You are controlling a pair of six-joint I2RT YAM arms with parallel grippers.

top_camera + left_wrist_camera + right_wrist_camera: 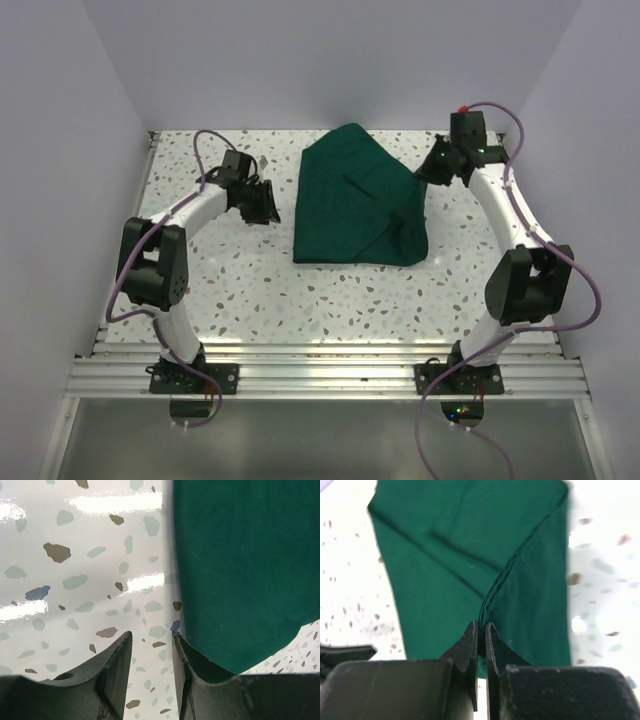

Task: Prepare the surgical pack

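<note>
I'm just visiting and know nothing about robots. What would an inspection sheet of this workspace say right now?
Surface: speckled white table, glossy.
Job's things: surgical pack, a dark green cloth mid-table with its right side held up.
Clutter: nothing seen.
Grippers: left fingers open over bare table beside the cloth; right fingers shut on its layered edge.
Cables: purple cables loop along both arms.
Surroundings: plain walls on three sides; metal rails at the near edge.

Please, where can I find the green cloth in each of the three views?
Top external: the green cloth lies in the middle of the table, toward the far edge.
Left wrist: the cloth fills the upper right, beside the open left gripper.
Right wrist: the cloth fills the centre; the right gripper pinches its near edge.
Shared landmark: the speckled table.
</note>
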